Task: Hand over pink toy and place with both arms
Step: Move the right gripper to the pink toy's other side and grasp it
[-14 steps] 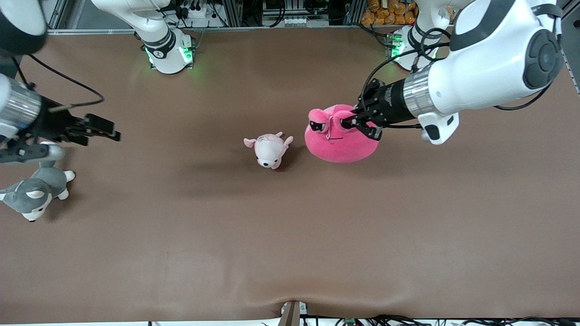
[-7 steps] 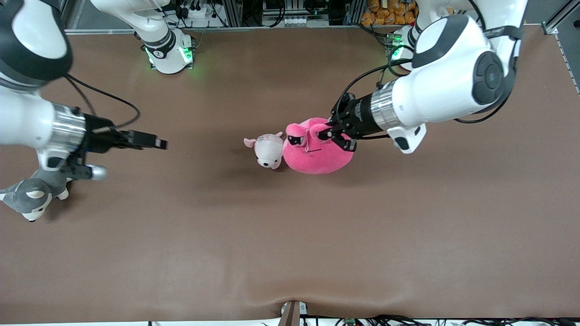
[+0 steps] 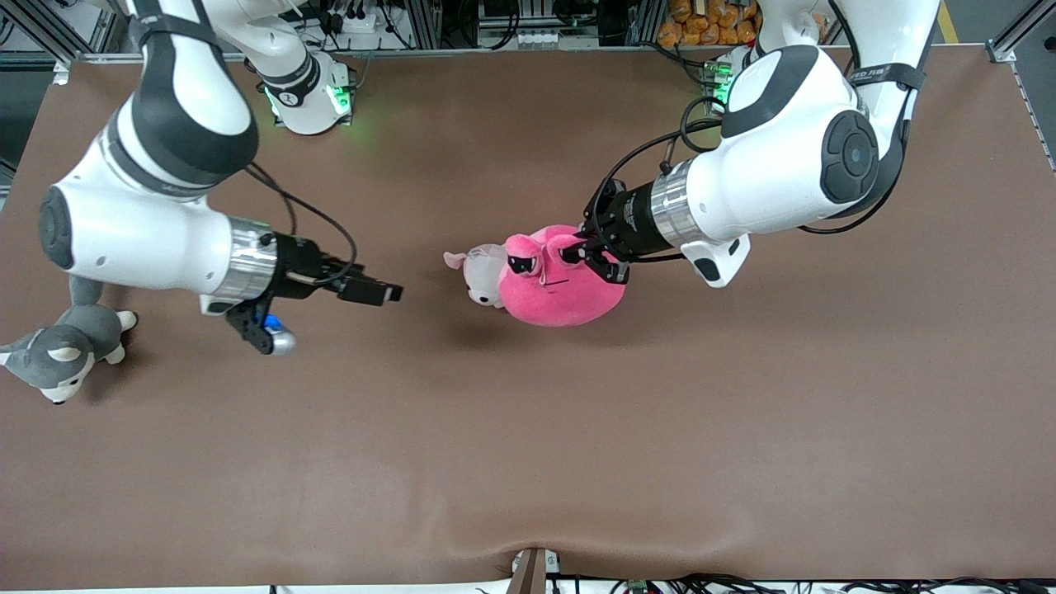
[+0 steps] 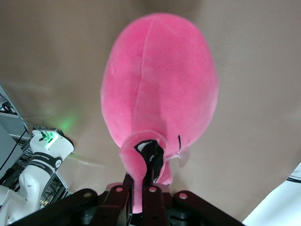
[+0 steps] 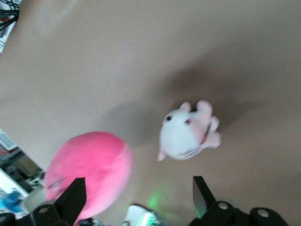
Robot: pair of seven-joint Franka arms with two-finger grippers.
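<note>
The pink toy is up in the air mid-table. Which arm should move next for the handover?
Probably the right. The left tool is shut on the pink toy, holding it over the small pink-and-white plush. The right tool is open, empty and pointed at the toy.

The pink toy (image 5: 89,169) fills the lower left of the frame, a round hot-pink plush mass raised above the brown table (image 5: 141,56). Right of centre lies the small pale pink-and-white plush animal (image 5: 188,132) on the table, its white face turned toward the pink toy, with a dark shadow spreading above and beside it. Along the bottom edge the right gripper (image 5: 138,197) shows its two black fingertips (image 5: 73,195) spread wide apart, nothing between them.
</note>
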